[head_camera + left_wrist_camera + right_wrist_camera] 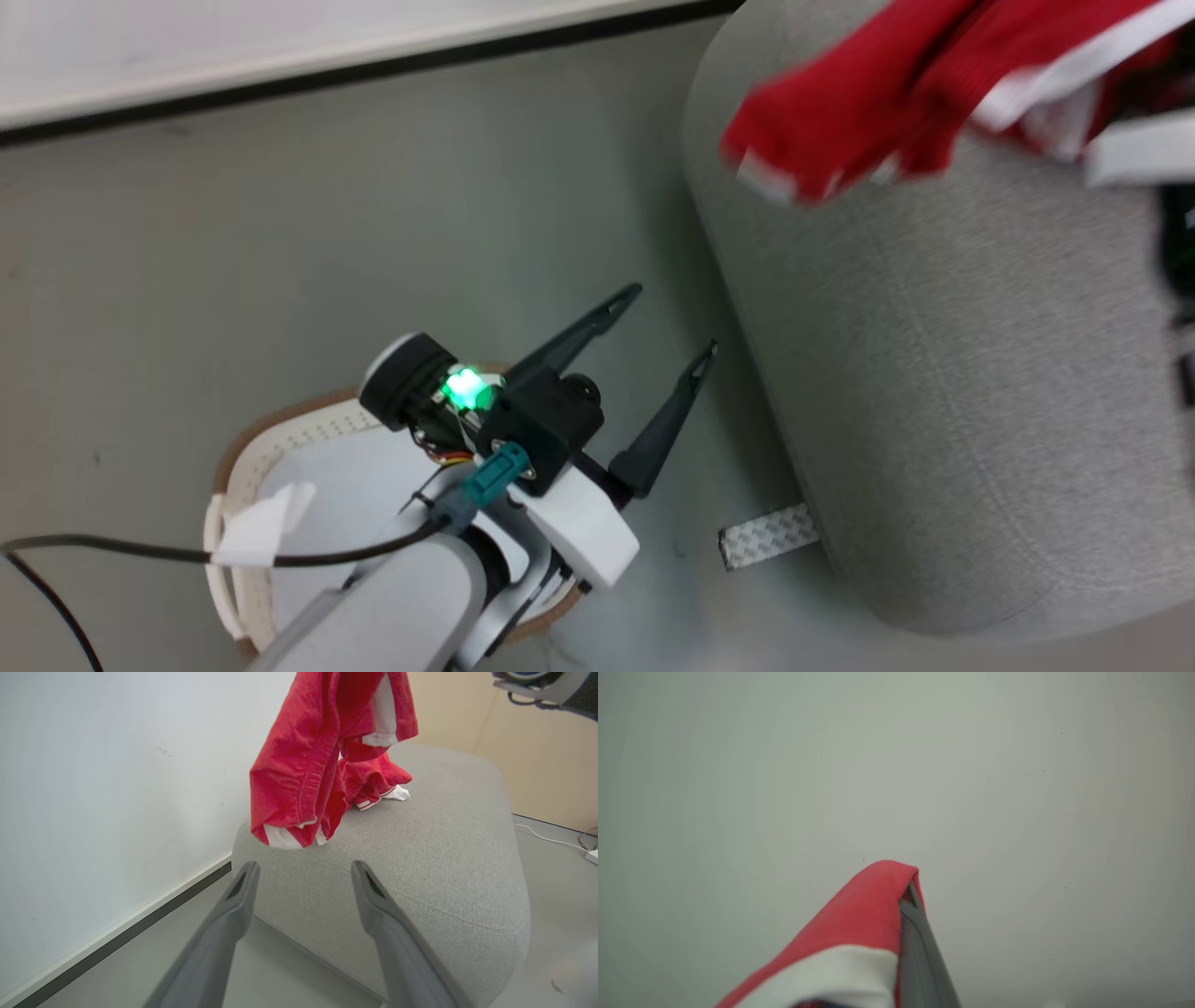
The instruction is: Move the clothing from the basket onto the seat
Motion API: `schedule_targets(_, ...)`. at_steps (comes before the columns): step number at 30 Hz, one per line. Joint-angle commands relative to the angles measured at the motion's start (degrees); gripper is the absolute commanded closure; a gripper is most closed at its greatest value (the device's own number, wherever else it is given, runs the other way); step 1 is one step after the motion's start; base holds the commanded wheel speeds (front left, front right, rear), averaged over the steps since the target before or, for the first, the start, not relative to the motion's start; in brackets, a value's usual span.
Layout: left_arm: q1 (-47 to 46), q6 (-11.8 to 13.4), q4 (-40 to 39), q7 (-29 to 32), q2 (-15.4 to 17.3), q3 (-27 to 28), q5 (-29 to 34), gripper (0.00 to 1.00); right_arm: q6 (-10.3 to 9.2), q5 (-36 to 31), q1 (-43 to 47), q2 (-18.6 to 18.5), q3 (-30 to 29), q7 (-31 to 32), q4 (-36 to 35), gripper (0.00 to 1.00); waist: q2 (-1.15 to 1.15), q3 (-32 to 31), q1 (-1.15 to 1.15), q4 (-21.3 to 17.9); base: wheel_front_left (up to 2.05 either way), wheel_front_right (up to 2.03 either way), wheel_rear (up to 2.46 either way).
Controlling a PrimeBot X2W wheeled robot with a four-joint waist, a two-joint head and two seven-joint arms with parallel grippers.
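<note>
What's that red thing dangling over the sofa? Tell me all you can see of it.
The clothing is a bright red garment of soft, limp fabric with white bands at its hems. It hangs bunched and twisted from the right gripper, whose shut fingers pinch a fold. Its lowest folds touch the top of the grey seat near a corner; the rest hangs in the air.

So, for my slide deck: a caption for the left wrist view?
Open left gripper faces the grey seat as the red clothing hangs onto it.
</note>
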Motion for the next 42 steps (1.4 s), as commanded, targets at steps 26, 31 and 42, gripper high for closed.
schedule_targets(26,0.03,1.47,-0.01,-1.39,2.03,1.12,-0.92,0.00,-0.14,-36.05,1.65,-1.04,-46.18,-1.88,18.79,0.00,0.00,9.00,-0.02,4.43,0.00,0.00,0.00)
schedule_targets(31,2.85,3.12,0.47,-4.12,2.69,2.87,-2.55,0.00,-0.15,-32.68,9.85,2.53,-38.27,-1.83,8.97,0.00,0.00,4.47,-0.02,3.69,0.00,0.00,0.00)
schedule_targets(42,13.70,8.41,6.94,-17.67,1.26,10.93,-9.60,0.00,-0.15,-25.81,27.86,5.01,-23.66,-1.83,-5.71,0.00,0.00,-9.14,-0.02,7.94,0.00,0.00,0.00)
